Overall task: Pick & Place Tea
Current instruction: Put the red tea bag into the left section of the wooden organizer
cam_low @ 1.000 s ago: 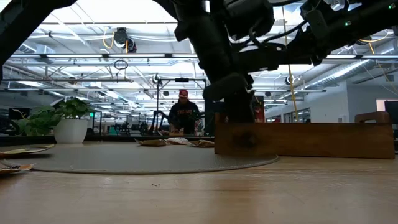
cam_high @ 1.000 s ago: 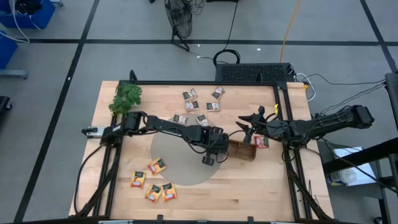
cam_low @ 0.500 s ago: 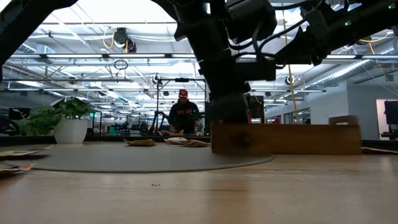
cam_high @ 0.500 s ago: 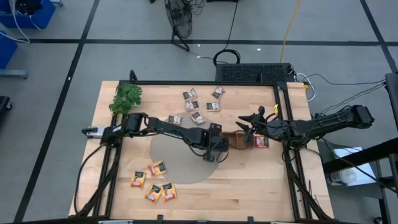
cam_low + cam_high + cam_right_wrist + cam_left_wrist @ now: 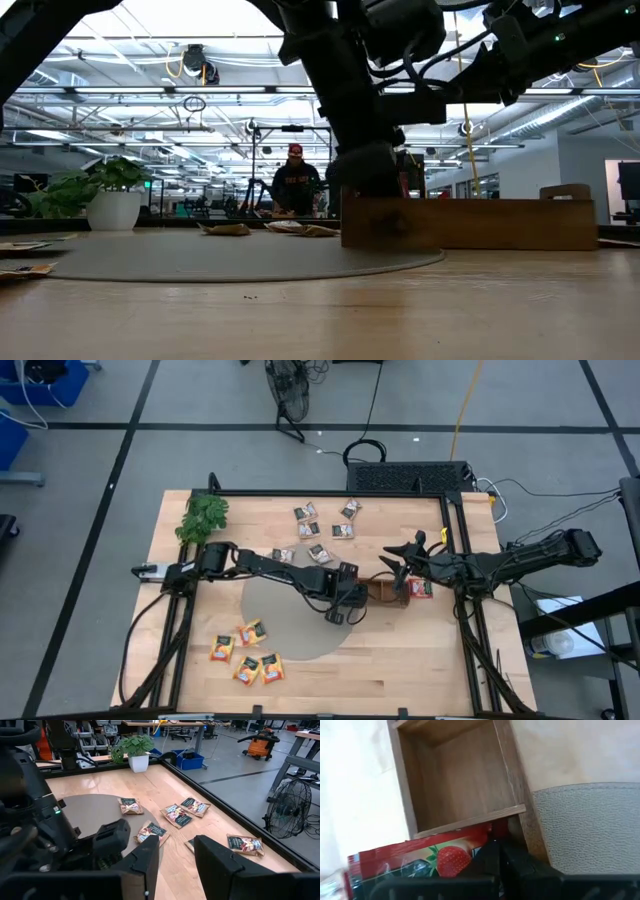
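Your left gripper (image 5: pixel 341 607) is shut beside the wooden tray's (image 5: pixel 388 590) end wall, at the round grey mat's (image 5: pixel 280 622) edge. A red strawberry sachet (image 5: pixel 427 858) lies in the tray. Right gripper (image 5: pixel 175 852), fingers parted and empty, hovers over the tray's far end; grey-white sachets (image 5: pixel 325 525) lie beyond the tray

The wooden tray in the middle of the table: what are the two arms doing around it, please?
The left gripper is shut on a red tea sachet and holds it at the edge of an empty compartment of the wooden tray, beside the grey mat. The right gripper is at the tray's other end. Grey-white sachets and orange sachets lie loose on the table.
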